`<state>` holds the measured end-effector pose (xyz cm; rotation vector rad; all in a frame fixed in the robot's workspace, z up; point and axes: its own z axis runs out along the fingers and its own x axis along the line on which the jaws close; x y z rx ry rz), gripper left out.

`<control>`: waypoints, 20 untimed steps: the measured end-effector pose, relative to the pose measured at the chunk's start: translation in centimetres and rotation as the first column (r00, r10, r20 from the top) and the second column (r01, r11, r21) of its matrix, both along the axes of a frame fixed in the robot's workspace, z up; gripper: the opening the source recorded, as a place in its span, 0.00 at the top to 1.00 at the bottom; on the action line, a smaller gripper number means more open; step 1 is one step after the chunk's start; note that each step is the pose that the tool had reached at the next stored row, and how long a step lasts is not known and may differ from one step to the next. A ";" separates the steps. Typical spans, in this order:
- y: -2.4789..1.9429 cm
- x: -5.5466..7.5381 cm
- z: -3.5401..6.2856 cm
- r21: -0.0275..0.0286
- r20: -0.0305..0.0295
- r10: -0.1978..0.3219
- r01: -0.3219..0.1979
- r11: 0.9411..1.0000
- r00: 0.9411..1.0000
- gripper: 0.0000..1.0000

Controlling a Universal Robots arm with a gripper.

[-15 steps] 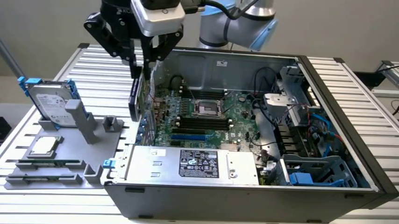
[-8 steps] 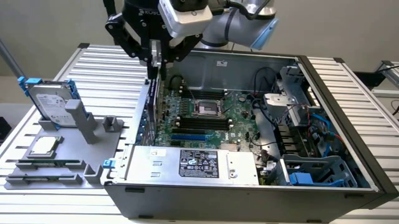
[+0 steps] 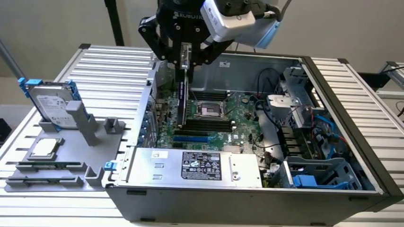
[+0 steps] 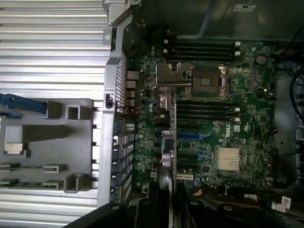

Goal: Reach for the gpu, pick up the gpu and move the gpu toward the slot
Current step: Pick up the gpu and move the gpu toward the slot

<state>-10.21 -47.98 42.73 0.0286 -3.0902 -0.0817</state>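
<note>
The tool (image 3: 184,60), clenched on the edge-on gpu (image 3: 183,94), hangs over the motherboard (image 3: 218,118) inside the open case (image 3: 353,142).

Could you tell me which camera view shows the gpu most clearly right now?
The exterior view: the gpu hangs edge-on from the gripper above the motherboard, its full length visible. The wrist view shows it only as a thin, foreshortened edge over the slots.

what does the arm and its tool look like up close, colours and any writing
The tool is black, built from angular linked bars, with pale lettering across its upper body that is too cropped to read fully. Above it sits a light grey wrist block with a blue ring at one end and a dark round cap on top. A dark cable runs off from the wrist.
</note>
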 end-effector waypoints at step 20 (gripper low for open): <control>1.21 5.2 -1.29 -0.003 -0.001 0.000 0.000 1.000 1.000 0.74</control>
